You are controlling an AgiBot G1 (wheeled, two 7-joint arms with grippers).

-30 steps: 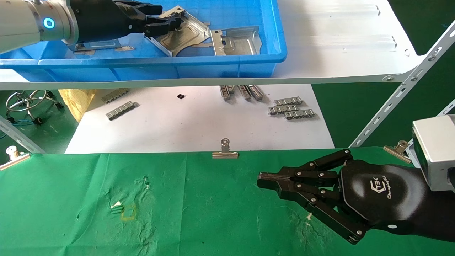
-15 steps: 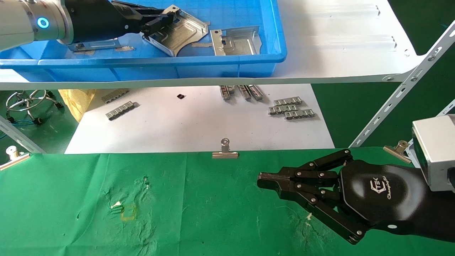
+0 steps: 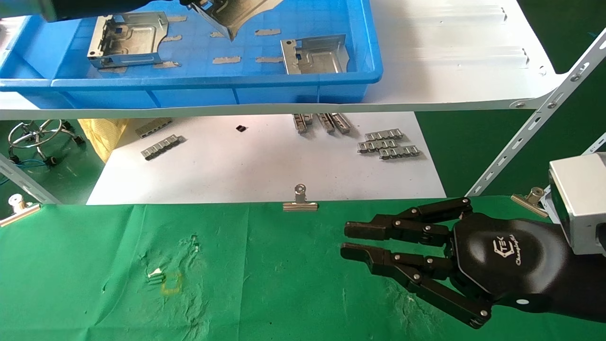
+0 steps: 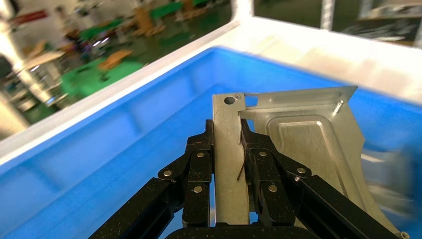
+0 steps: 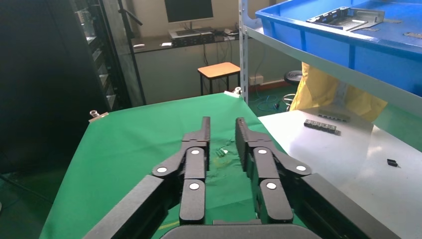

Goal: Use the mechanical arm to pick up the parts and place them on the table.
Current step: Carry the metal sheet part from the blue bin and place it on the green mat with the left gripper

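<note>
My left gripper (image 4: 228, 127) is shut on the flange of a silvery sheet-metal bracket (image 4: 298, 144) and holds it up above the blue bin (image 3: 303, 78). In the head view only the bracket's lower part (image 3: 236, 12) and a little of the black hand (image 3: 196, 4) show at the top edge. Two more brackets lie in the bin, one at the left (image 3: 127, 40) and one at the right (image 3: 315, 56). My right gripper (image 3: 352, 241) is open and empty, high over the right side of the green cloth table (image 3: 260, 274); it also shows in the right wrist view (image 5: 222, 127).
The bin stands on a white shelf board (image 3: 450, 57) held by a slanted metal strut (image 3: 535, 123). Below it a white board carries small grey ridged strips (image 3: 388, 143). Steel binder clips (image 3: 299, 199) pinch the cloth's far edge. A yellow square outline (image 3: 171, 283) marks the cloth at the left.
My left gripper has lifted the bracket up out of the bin, towards the top of the head view. My right gripper's fingers have parted from shut to open.
</note>
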